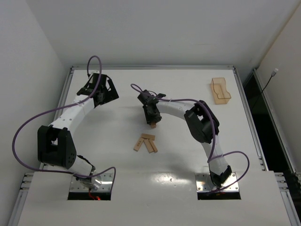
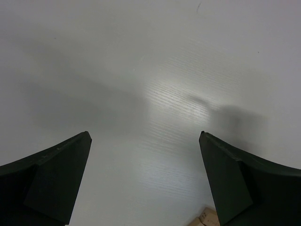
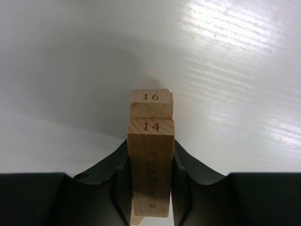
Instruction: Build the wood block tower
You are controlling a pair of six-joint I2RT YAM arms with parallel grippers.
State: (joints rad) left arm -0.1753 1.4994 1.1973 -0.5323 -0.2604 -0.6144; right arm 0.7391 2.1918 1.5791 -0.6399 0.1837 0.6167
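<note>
Upper left, the left tool [image 1: 104,92] hangs spread over the smooth white counter [image 1: 178,160]. At centre, four flat tan wood blocks [image 1: 146,142] lie fanned. Just above them, the right tool [image 1: 153,123] pinches a square-ended plank stamped 14 [image 3: 150,174]. A translucent orange tray [image 1: 220,90] sits upper right.

In the right wrist view, the light tan wooden plank stamped 14 [image 3: 151,169] hides most of the matching plank stamped 16 [image 3: 150,103] behind it, and the small print along its face is too blurred to read. From above, the black right gripper [image 1: 153,123] covers all but a tan tip. In the left wrist view, a tan wooden corner [image 2: 207,219] is cut off by the bottom edge.
</note>
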